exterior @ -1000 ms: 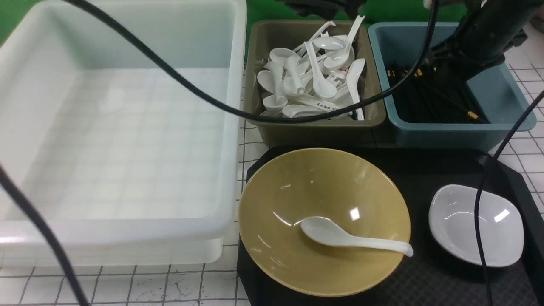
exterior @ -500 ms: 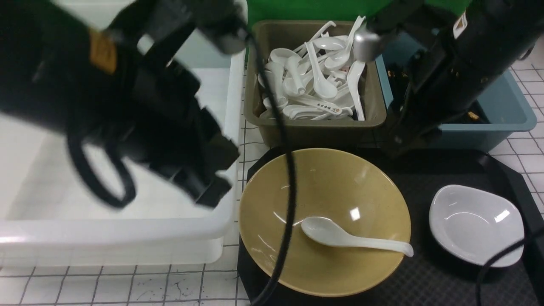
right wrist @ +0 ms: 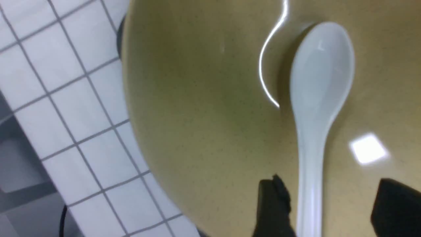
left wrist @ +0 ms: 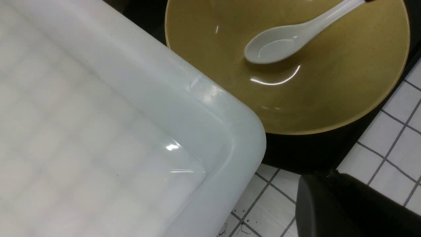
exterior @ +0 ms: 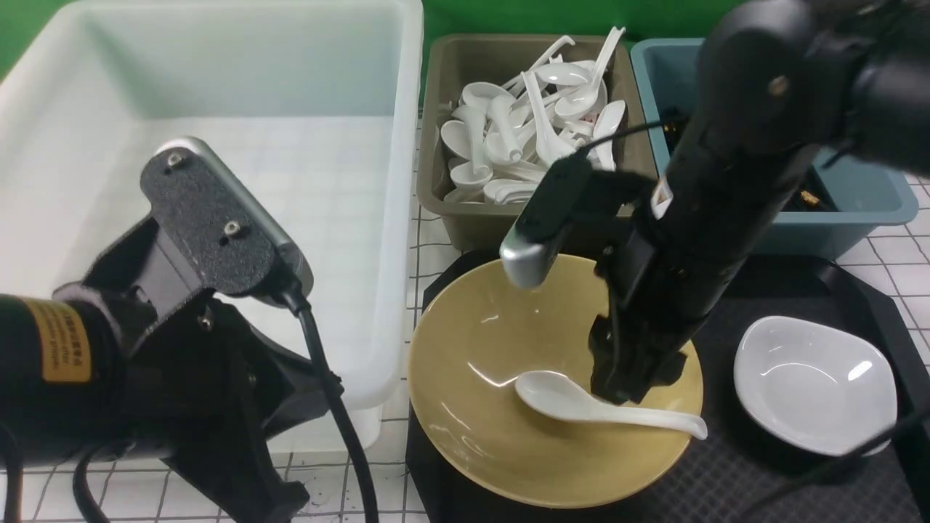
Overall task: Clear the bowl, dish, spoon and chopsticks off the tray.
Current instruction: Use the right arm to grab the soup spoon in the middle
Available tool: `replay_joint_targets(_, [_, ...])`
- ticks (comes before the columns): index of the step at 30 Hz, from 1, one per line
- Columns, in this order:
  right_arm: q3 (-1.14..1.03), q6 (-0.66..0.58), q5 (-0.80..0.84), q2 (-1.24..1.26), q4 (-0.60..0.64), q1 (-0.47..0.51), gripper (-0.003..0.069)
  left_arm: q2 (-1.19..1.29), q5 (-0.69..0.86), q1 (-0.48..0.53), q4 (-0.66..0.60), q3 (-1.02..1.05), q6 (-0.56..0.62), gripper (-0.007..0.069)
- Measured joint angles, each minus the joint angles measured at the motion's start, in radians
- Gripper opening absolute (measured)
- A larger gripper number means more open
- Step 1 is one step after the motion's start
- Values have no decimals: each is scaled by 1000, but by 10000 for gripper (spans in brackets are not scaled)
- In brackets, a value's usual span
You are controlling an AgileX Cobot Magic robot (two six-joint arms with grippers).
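The mustard-yellow bowl sits on the left end of the black tray. The plain white spoon lies in it, handle to the right. My right gripper is open, above the bowl. Its fingers stand either side of the spoon handle, apart from it. The small white dish sits on the tray's right end. No chopsticks show on the tray. My left gripper hangs low by the tub's front corner. One dark finger shows over the grid table.
A big white tub stands left of the tray, its corner close to the bowl's rim. An olive bin with several white spoons and a blue bin stand behind the tray. My right arm hides most of the blue bin.
My right arm came across from over the blue bin to above the bowl, astride the spoon handle. My left arm dropped toward the front left. Bowl, spoon and dish have not moved.
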State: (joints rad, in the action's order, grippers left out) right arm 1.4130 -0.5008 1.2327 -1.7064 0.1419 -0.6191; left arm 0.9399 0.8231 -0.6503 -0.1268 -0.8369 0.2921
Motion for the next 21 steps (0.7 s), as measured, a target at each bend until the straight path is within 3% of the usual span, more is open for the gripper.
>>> replay_joint_targets(8, [0,-5,-18,-168,-24,-10,576,-2,-28,0,0,4,-4,-15])
replay_joint_targets(14, [0,-1,-21,-221,-84,-40,557,-2,-35,0,0,4,-4,-15])
replay_joint_targets(17, [0,3,-23,-220,-87,-46,470,-2,-46,0,0,4,-6,-15])
replay_joint_targets(21, [1,8,-23,-220,-88,-47,242,23,-117,0,-7,17,-60,-15])
